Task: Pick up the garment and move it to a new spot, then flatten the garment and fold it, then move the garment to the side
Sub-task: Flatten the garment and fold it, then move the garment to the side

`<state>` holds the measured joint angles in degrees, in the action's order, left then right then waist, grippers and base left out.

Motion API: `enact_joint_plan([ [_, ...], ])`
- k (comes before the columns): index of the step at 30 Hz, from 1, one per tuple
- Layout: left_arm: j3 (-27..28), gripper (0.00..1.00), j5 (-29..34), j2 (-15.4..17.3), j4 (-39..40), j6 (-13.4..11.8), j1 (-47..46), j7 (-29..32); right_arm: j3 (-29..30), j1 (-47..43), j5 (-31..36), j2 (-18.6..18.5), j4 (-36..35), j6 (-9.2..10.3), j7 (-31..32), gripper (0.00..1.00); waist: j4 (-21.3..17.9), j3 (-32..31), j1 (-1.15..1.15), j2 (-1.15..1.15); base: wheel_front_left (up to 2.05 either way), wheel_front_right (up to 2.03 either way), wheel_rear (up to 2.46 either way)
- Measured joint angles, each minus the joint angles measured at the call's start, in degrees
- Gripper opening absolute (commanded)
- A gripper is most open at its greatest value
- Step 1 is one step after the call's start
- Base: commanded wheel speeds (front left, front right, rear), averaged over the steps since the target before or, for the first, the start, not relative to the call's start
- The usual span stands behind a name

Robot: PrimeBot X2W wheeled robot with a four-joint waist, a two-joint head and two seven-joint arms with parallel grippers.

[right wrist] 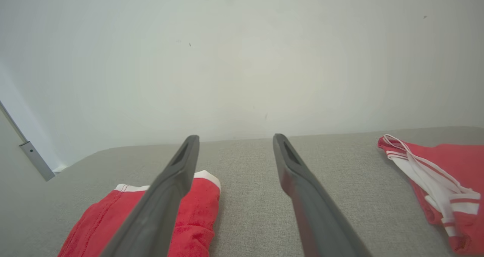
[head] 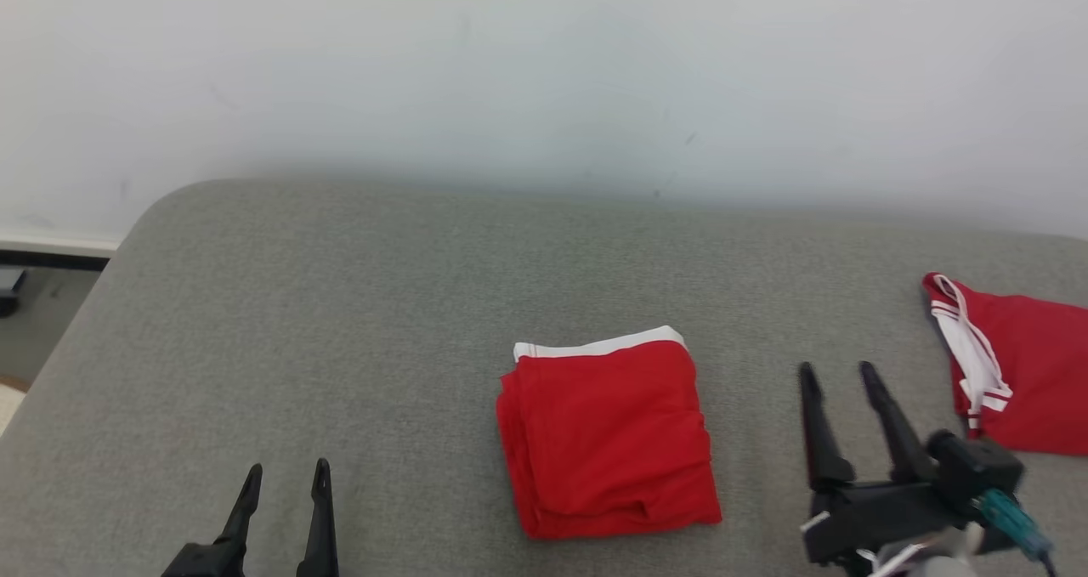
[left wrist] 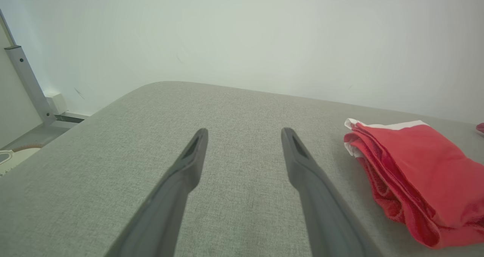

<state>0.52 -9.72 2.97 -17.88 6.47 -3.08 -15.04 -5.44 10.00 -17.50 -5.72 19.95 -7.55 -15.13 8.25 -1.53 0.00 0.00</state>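
Note:
A red garment with a white band along its far edge lies folded into a neat square on the grey cushion, near the front middle. The same garment lies to the right of the fingers in the left wrist view, and the garment sits low left in the right wrist view. My left gripper is open at the lower left, apart from the cloth. My right gripper is open just right of the garment, holding nothing.
A second red garment with white striped trim lies at the cushion's right edge, and this second garment shows right of the right fingers. A white wall rises behind the cushion. The cushion's left corner drops to the floor.

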Motion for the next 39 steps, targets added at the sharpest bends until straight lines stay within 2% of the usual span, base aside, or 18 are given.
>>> enact_joint_plan([
  [5,0.8,1.00,0.6,0.0,0.7,-0.2,1.0,0.0,8.0,-5.2,3.5,0.3,-5.7,0.00,0.0,1.00,-2.4,-0.5,0.00,0.00,0.00,0.00,0.00],
  [11,1.4,1.00,1.1,0.0,1.0,-0.2,2.0,0.0,11.2,-10.3,6.2,1.9,-10.1,0.00,0.0,1.00,-4.6,-0.9,0.00,0.00,0.00,0.00,0.00],
  [19,1.5,1.00,2.3,0.0,1.7,-0.2,2.1,0.0,9.4,-15.9,6.6,2.7,-11.6,0.00,0.0,1.00,-6.4,-1.3,0.00,0.00,0.00,0.00,0.00],
  [27,1.3,1.00,4.3,0.0,2.2,-0.4,2.9,0.0,5.6,-17.2,5.3,2.8,-11.1,0.00,0.0,1.00,-6.5,-1.5,0.00,0.00,0.00,0.00,0.00],
  [39,0.1,1.00,7.1,0.9,4.0,-0.5,4.4,0.0,6.2,-17.0,4.9,2.8,-9.8,0.00,0.0,1.00,-6.2,-1.5,0.00,0.00,0.00,0.00,0.00],
])
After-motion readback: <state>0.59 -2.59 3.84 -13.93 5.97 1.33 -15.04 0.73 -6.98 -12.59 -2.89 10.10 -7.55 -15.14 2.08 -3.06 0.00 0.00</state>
